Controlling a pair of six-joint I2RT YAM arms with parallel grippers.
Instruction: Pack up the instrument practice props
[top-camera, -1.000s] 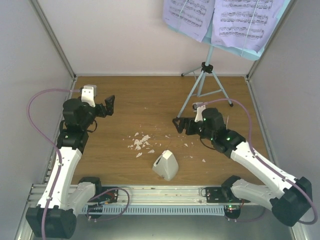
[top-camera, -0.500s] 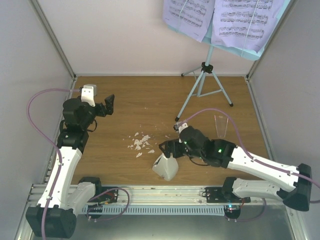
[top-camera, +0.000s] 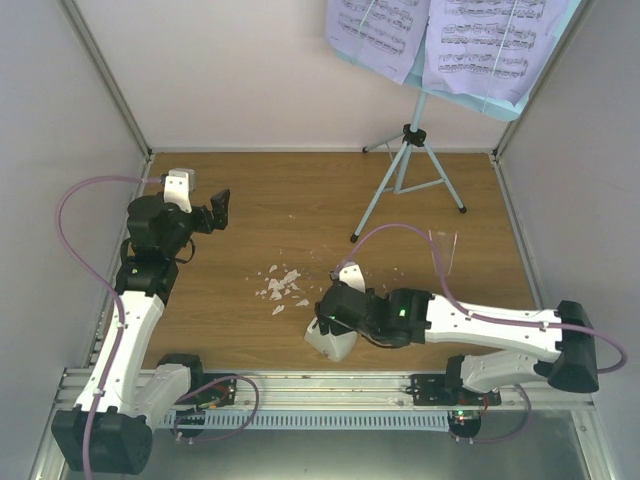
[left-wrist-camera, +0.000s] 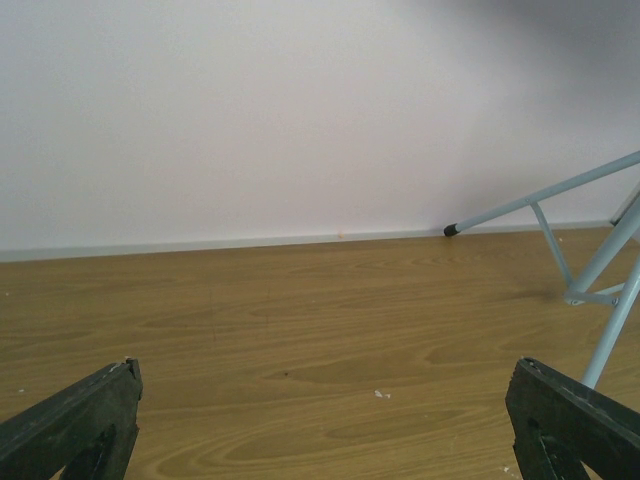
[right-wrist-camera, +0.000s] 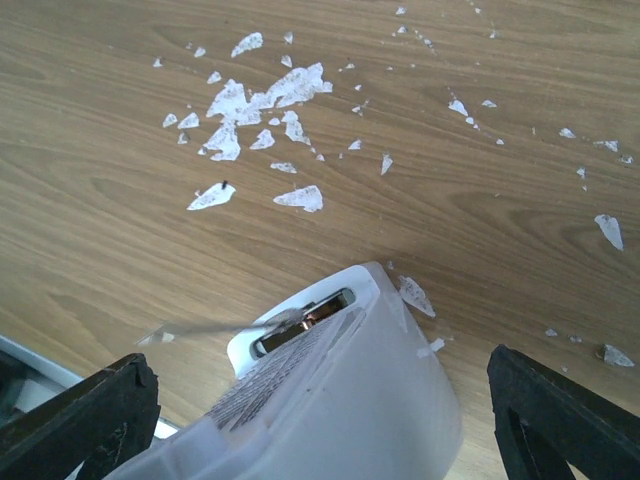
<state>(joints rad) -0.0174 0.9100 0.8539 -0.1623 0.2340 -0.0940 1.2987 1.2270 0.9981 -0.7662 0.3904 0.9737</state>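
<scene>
My right gripper has its jaws spread wide, and the white pyramid metronome sits right between them. In the wrist view a strip of bare wood shows on each side between the casing and my fingers, so nothing is clamped. The metronome's narrow top points up toward my palm, with the slot down at its base. Just ahead of it a scatter of white crumbs lies on the wooden table.

My left gripper is also released and holds nothing. It hangs above bare table, well apart from the metronome and level with the back wall. Ahead of it and to its right stand the light-blue legs of the music stand, one rubber foot touching the wood near the wall. In the overhead view the stand is well beyond my right gripper, and the pale lavender sheet-music pages rest on its desk high above the table.
</scene>
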